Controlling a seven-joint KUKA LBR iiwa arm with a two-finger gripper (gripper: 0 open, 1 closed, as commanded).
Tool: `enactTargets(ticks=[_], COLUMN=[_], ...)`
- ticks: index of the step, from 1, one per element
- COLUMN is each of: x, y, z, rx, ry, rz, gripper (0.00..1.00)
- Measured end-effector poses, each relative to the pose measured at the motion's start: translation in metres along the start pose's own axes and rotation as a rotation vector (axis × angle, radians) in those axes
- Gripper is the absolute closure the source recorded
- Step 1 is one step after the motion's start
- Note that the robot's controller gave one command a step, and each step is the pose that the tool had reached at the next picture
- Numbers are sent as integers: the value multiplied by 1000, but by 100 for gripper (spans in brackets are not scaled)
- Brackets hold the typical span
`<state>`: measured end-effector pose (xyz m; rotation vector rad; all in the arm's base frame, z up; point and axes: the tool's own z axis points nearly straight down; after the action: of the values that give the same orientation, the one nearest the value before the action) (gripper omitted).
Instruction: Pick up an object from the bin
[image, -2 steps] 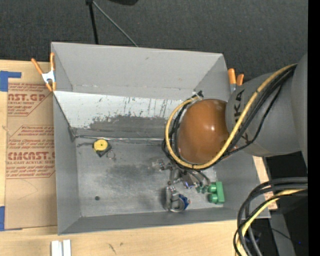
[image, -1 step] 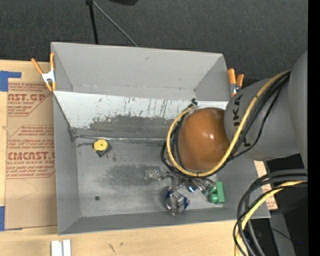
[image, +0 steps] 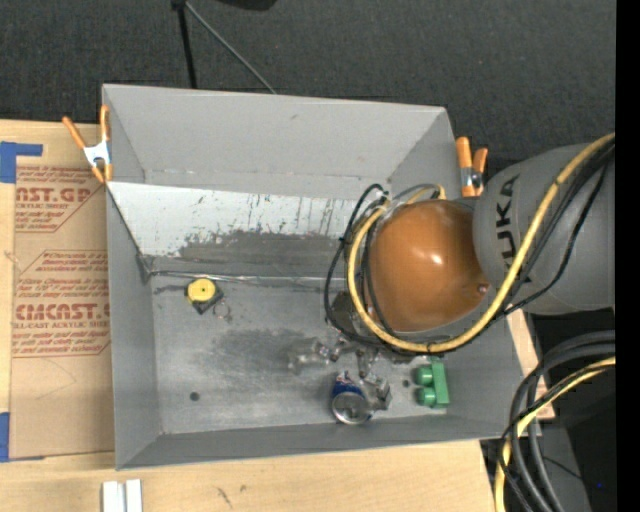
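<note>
The grey sheet-metal bin has matt walls. Its floor is scuffed and scratched, worn to dull patches. The small yellow round disc looks like smooth plastic. The green blocky piece is matt plastic. The small round blue-and-silver thing shines like polished metal. The arm's orange dome cover is glossy and smooth.

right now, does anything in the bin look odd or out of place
Nothing looks spilled or broken. The small yellow disc lies alone at the bin's left, far from the green block and blue-and-silver round thing at the lower right.
</note>
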<state>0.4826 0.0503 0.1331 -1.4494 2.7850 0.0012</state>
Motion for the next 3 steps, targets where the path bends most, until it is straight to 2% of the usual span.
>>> enactTargets(ticks=[1, 2, 3], x=[0, 0, -1], y=[-7, -7, -7], z=[65, 64, 64], rx=[-4, -4, -4], ry=[3, 1, 0], rz=[-312, -311, -311], gripper=[0, 100, 100])
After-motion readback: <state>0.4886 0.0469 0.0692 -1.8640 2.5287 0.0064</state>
